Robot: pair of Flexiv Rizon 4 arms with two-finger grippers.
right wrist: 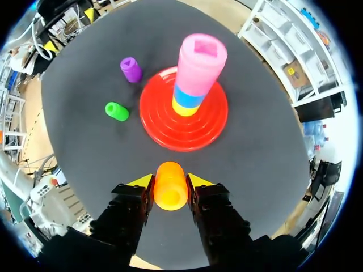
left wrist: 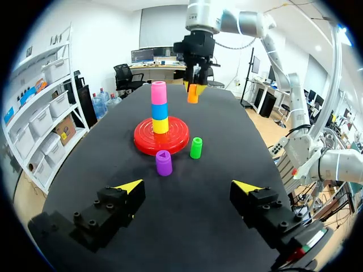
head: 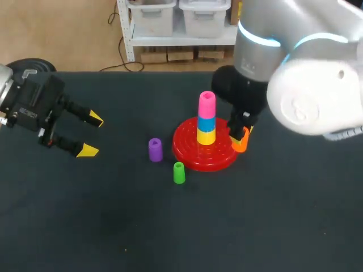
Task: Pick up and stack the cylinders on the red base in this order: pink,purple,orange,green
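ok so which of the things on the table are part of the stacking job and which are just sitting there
Part of the job:
red base
pink cylinder, top of the stack
purple cylinder, loose on the table
green cylinder, loose on the table
orange cylinder, held in the right fingers

Not named in the job:
yellow cylinder and blue cylinder, on the base under the pink one
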